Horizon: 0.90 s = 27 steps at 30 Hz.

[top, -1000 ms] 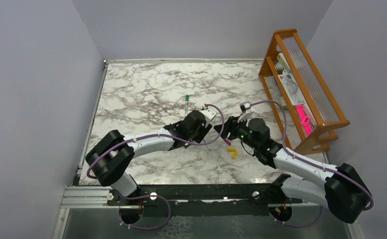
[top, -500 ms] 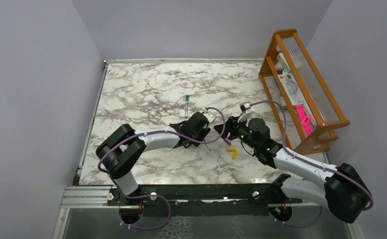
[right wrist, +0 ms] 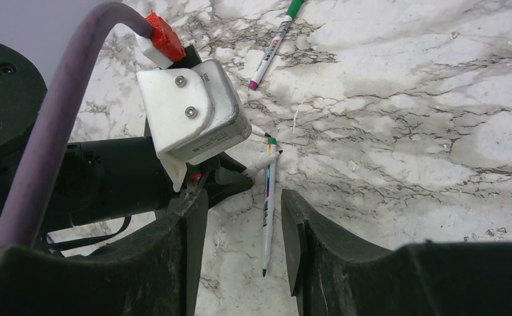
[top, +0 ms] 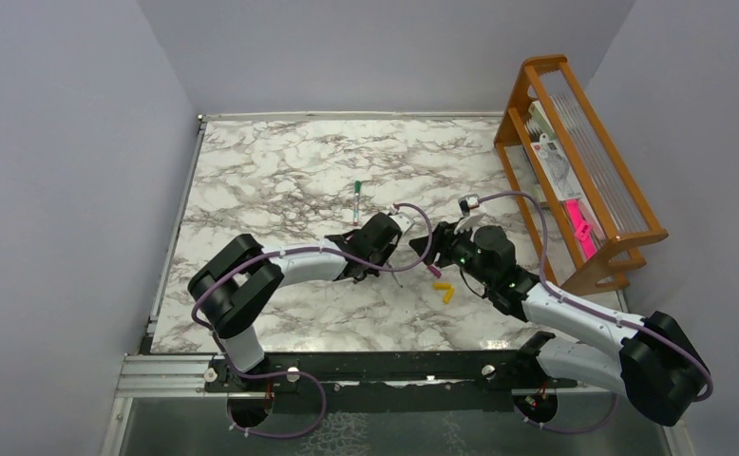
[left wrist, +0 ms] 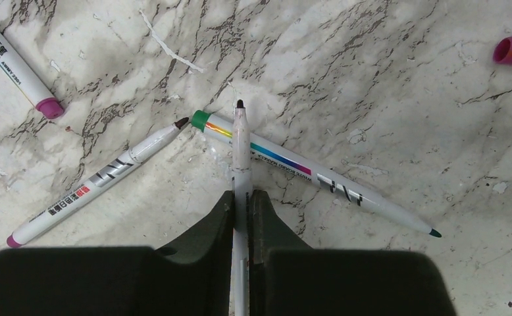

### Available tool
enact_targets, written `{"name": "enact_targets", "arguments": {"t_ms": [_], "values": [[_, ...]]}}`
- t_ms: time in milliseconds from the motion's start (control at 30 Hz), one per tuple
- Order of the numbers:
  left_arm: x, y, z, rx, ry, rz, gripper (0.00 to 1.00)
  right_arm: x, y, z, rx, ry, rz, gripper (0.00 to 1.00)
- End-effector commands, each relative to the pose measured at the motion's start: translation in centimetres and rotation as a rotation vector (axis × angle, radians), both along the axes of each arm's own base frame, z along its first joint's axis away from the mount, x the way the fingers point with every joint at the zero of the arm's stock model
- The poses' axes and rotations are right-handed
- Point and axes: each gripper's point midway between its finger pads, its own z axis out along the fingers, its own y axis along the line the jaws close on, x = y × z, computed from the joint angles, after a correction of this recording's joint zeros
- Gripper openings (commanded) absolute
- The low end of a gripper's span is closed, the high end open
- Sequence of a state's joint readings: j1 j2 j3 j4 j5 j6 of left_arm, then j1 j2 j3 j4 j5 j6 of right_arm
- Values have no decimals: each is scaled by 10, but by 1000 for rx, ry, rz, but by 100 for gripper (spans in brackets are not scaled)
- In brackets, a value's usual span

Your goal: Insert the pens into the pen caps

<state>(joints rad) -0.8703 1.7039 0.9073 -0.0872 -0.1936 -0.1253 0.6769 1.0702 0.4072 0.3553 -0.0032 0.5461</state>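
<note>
Lying nearest on the bench, two yellow caps sit close together, the magenta cap just beyond. The right claw stands apart, a green-ended pen showing between its fingers. The left claw is clamped on another pen — crossing over the green-ended one. Farthest lies a green-capped pen.

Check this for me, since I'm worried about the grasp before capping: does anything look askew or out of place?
The left hand is shut on a pen that crosses over the green-ended pen lying loose beneath it. Whether they touch is unclear, but moving one might nudge the other. Nothing looks spilled or damaged.
</note>
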Motion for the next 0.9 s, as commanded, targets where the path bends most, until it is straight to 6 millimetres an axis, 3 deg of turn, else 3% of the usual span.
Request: {"name": "enact_targets", "arguments": {"t_ms": [0, 167, 300, 400, 567, 800, 867], "values": [[-11, 7, -2, 18, 50, 4, 0, 0, -6, -2, 2, 3, -30, 45], [-7, -3, 40, -110, -22, 13, 0, -2, 0, 10, 48, -14, -8, 46], [-7, -20, 83, -288, -102, -19, 0, -4, 7, 28, 119, -56, 23, 63], [-10, -30, 109, -408, -146, -57, 0, -2, 12, 39, 161, -66, 32, 67], [-28, -49, 145, -619, -181, -158, 0, 3, 26, 54, 220, -76, 65, 63], [-38, -56, 163, -681, -201, -233, 0, 9, 41, 64, 263, -76, 104, 56], [-40, -55, 168, -693, -215, -247, 0, 8, 43, 64, 276, -72, 115, 46]]}}
